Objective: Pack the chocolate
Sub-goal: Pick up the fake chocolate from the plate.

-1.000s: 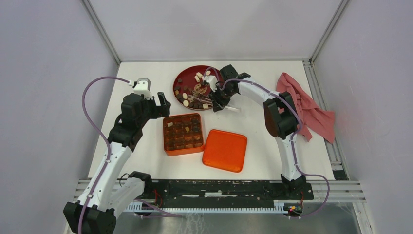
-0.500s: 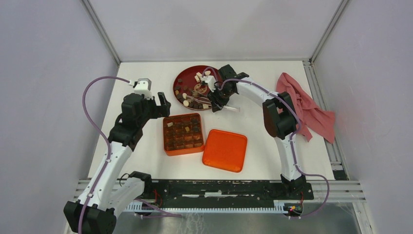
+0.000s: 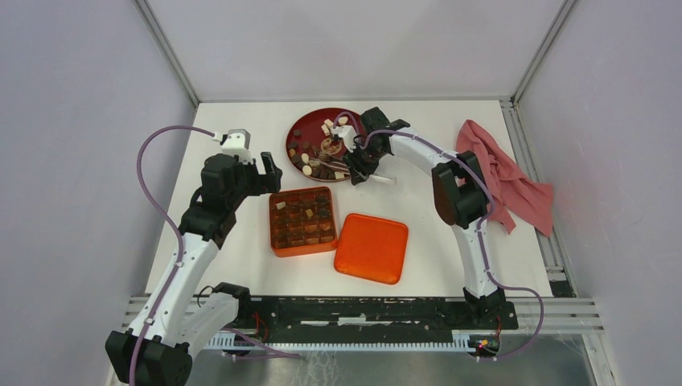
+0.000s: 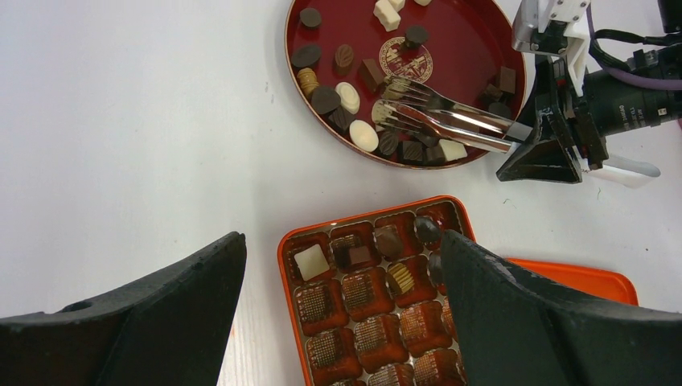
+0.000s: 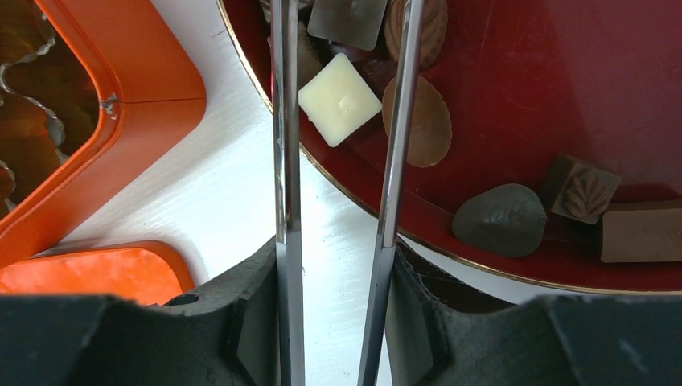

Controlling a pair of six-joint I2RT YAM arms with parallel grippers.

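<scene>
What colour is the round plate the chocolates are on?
The plate is dark red; clearest in the left wrist view.

White table [image 3: 249,117], pale lilac walls [image 3: 346,48]

You have a crumpled pink cloth [image 3: 507,181] lying at the right edge of your white tabletop [image 3: 434,257].

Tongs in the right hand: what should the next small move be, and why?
Probably ease the tongs in the right hand onto one chocolate on the red plate and squeeze. Their tips hang spread over the plate with no piece clearly pinched between them, and the orange box has empty cells to fill.
</scene>
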